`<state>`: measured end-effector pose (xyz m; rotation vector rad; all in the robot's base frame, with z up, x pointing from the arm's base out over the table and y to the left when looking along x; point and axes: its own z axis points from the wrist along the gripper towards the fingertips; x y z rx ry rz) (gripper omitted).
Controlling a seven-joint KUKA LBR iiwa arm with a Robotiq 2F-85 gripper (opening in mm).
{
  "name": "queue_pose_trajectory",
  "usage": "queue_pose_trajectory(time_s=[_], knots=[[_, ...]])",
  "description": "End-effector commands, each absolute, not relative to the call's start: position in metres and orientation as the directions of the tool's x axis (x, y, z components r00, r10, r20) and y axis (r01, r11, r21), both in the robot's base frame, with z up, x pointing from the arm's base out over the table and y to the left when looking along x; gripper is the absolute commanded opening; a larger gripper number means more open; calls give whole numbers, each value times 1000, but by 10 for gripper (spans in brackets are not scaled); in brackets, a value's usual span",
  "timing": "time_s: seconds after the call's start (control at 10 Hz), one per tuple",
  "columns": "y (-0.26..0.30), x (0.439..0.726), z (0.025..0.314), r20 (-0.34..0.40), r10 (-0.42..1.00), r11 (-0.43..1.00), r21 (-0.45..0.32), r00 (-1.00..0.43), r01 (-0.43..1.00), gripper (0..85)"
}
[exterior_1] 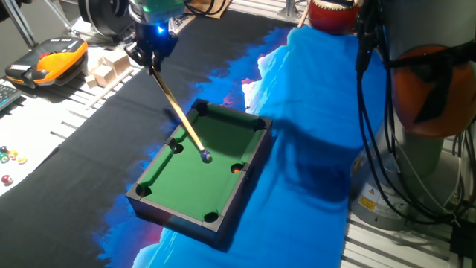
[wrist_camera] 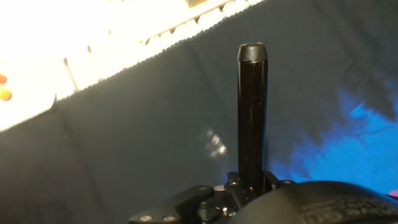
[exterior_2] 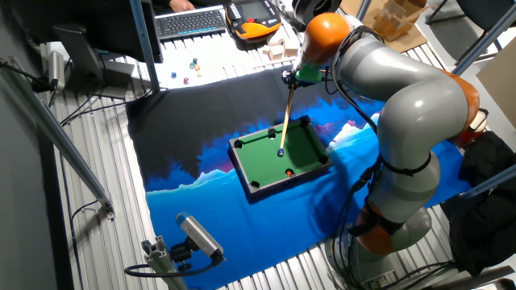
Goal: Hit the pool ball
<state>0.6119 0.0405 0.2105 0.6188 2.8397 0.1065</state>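
A small pool table (exterior_1: 178, 190) with green felt and a black frame lies on the blue and black cloth. My gripper (exterior_1: 152, 50) hovers above its far left side, shut on a wooden cue stick (exterior_1: 178, 112) that slants down onto the felt. The cue tip touches or nearly touches the pool ball (exterior_1: 206, 157), a tiny dark glossy ball mid-table, also in the other fixed view (exterior_2: 280, 153). An orange-red ball (exterior_1: 236, 168) sits by the right side pocket. The hand view shows only the cue's black butt (wrist_camera: 252, 118) over the cloth; table and ball are out of it.
Small multicoloured balls (exterior_1: 9, 156) lie on the white surface at the left. Wooden blocks (exterior_1: 104, 67) and an orange and black device (exterior_1: 48, 63) stand behind the gripper. A keyboard (exterior_2: 189, 22) is at the back. The robot's base and cables (exterior_1: 416, 149) stand at the right.
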Motion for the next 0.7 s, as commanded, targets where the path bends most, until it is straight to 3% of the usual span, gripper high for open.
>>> queue_pose_trajectory(time_s=[0.0,0.3,0.6], knots=[[48,605,205,-214,397,918,88,-893,387,0],[50,598,205,-169,367,930,103,-915,354,0],[50,598,205,-175,364,931,99,-915,351,0]])
